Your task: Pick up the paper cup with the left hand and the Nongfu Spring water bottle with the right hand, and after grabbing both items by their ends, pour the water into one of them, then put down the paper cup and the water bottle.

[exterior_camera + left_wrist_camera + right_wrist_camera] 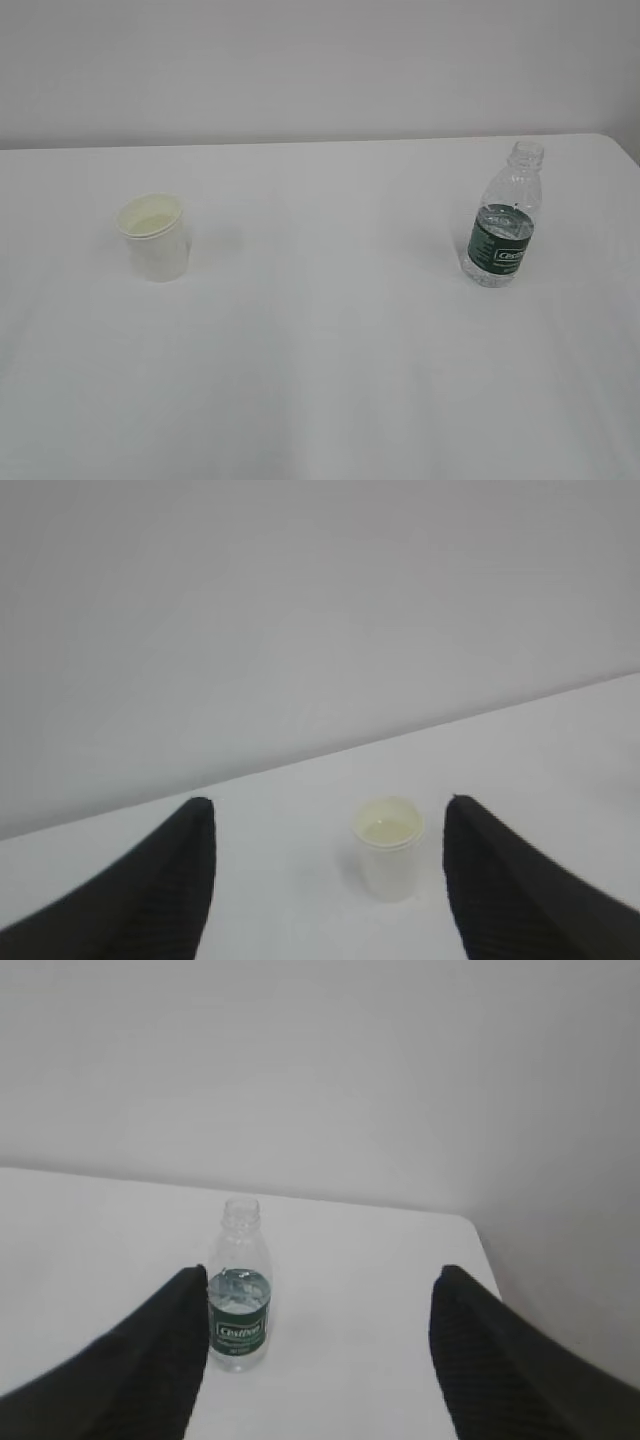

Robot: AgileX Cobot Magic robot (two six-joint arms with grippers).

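On the white surface (320,380) cup (154,235) and bottle (503,225) stood well apart, both hands' fingers (160,900) (150,1370) spread wide, holding nothing

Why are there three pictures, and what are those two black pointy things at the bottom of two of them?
A robot with two arms took these. One camera looks down at the white table. It shows a paper cup on the left and a water bottle with no cap on the right. The other two cameras sit on the robot's wrists. The black shapes are fingers. The left hand faces the cup, and the right hand faces the bottle. Both hands are open and hold nothing yet.
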